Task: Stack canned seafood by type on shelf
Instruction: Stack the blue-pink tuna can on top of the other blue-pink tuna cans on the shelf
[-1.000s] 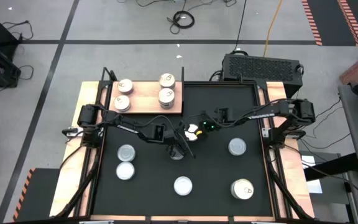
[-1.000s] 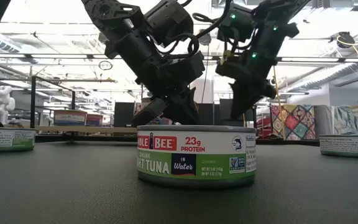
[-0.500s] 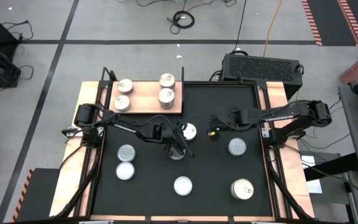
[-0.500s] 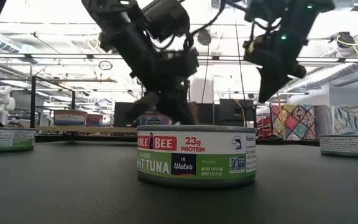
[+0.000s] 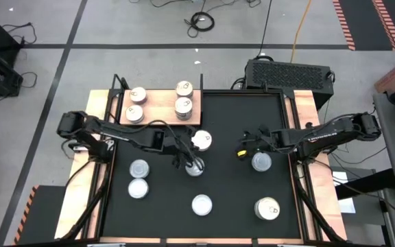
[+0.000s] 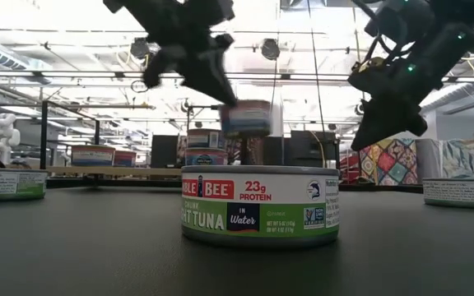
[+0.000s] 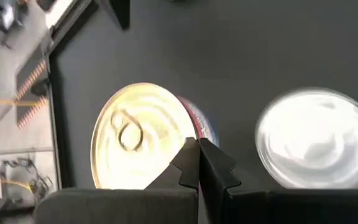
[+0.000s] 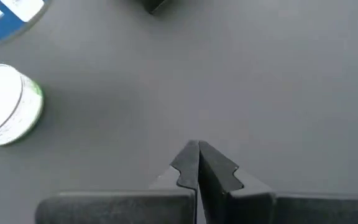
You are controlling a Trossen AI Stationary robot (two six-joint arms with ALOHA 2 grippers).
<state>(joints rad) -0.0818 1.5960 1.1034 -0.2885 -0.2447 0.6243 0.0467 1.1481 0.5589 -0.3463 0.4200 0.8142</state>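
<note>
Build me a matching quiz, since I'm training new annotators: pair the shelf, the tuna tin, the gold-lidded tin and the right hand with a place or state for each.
Things:
1. shelf
2. tuna tin
3. gold-lidded tin
4. right hand

Places or states:
a. closest to the low camera
b. shut, over the black mat's right half
c. at the left hand's tip
d. light wood, far left

Pairs: 1-d, 2-a, 3-c, 4-b

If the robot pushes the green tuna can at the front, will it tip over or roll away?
The tuna can stands flat on the black mat and is much wider than tall, so it would probably slide, not tip or roll. Its label says tuna in water, so it is likely heavy for its size.
</note>
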